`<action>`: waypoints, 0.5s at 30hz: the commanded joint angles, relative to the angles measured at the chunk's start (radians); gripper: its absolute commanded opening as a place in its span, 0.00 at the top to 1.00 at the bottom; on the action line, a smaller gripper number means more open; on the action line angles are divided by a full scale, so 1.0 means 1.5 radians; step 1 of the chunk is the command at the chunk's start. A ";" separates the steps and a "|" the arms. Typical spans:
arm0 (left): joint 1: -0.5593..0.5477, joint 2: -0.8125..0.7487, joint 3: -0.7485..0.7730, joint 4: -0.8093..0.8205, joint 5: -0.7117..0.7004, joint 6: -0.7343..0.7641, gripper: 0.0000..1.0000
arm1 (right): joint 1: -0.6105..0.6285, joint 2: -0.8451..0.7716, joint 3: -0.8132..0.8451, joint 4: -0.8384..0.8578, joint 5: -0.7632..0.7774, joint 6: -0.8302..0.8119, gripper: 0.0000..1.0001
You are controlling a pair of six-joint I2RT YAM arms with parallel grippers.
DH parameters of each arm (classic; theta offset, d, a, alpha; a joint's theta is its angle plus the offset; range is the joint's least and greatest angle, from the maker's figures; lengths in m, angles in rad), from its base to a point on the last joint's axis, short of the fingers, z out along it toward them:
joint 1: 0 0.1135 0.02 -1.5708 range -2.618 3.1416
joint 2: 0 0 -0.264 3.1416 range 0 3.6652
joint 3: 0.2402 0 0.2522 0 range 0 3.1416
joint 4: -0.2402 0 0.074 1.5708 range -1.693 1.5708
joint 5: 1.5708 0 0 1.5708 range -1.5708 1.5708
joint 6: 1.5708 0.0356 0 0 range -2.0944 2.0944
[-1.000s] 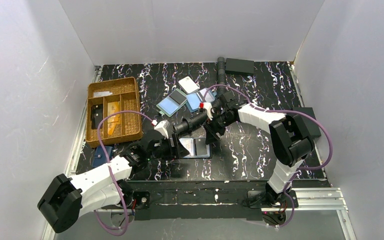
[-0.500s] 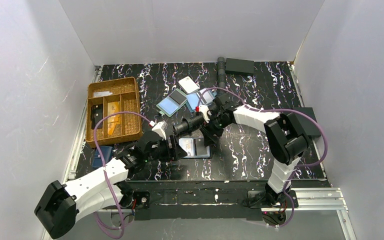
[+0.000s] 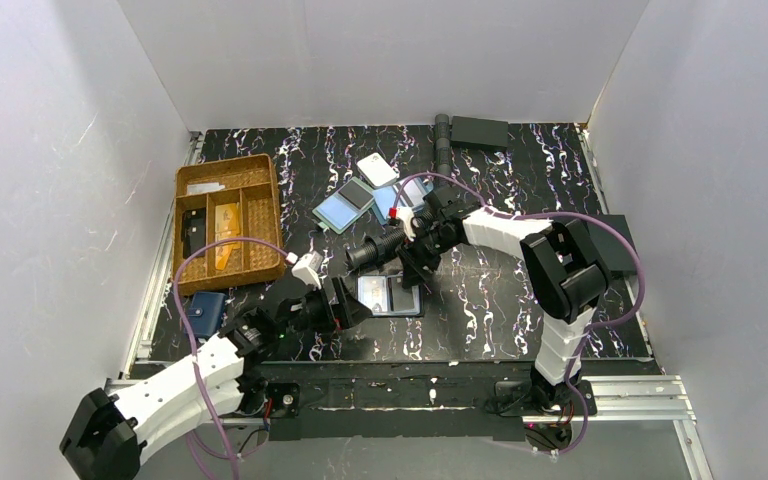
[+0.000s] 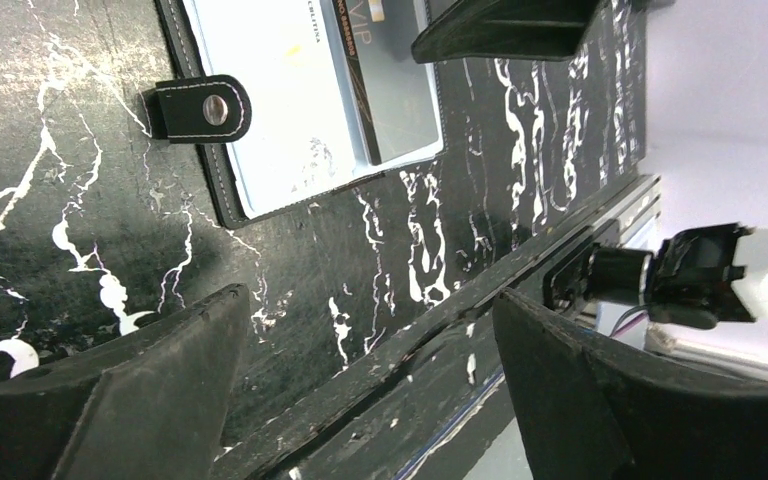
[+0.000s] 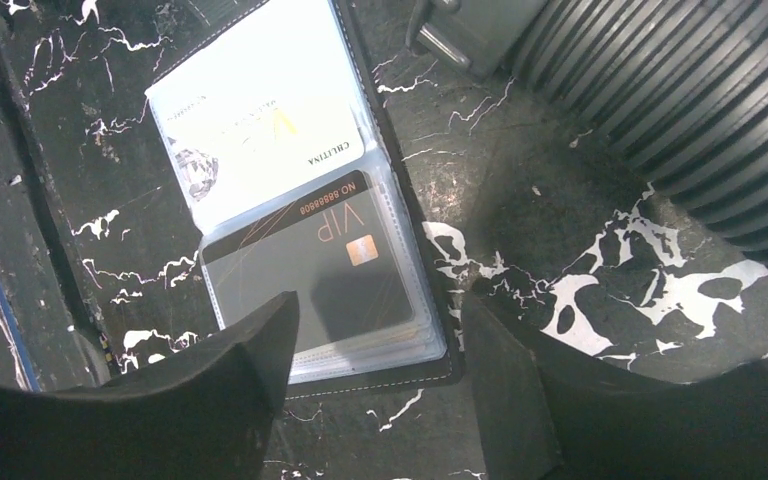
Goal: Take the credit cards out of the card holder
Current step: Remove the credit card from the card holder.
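Left gripper (image 4: 370, 305), spread empty, has backed off the open black bifold card holder (image 4: 300, 110), leaving its plastic credit cards (image 5: 260, 130) sleeved.

**A robotics lab test cell**

Plain white panels (image 3: 390, 60) close in the table (image 3: 480, 300) on its left, far and right sides. Its top is a black sheet veined in white like marble. Two white-and-black robot arms, the left arm (image 3: 190, 375) and the right arm (image 3: 560, 270), are bolted side by side to an aluminium rail (image 3: 630, 395) along the near edge. Purple cables (image 3: 176, 290) loop from their wrists. A compartmented wicker tray (image 3: 230, 281) sits by the table's left edge.
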 commanded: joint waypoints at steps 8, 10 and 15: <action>0.006 -0.039 -0.006 0.001 -0.010 -0.003 0.02 | 0.011 0.027 0.003 -0.051 0.034 -0.037 0.59; 0.006 -0.039 0.002 -0.004 0.002 0.013 0.04 | 0.011 0.025 0.004 -0.065 0.042 -0.058 0.65; 0.006 -0.029 0.027 -0.013 0.030 0.042 0.09 | 0.012 0.020 0.009 -0.103 0.063 -0.110 0.78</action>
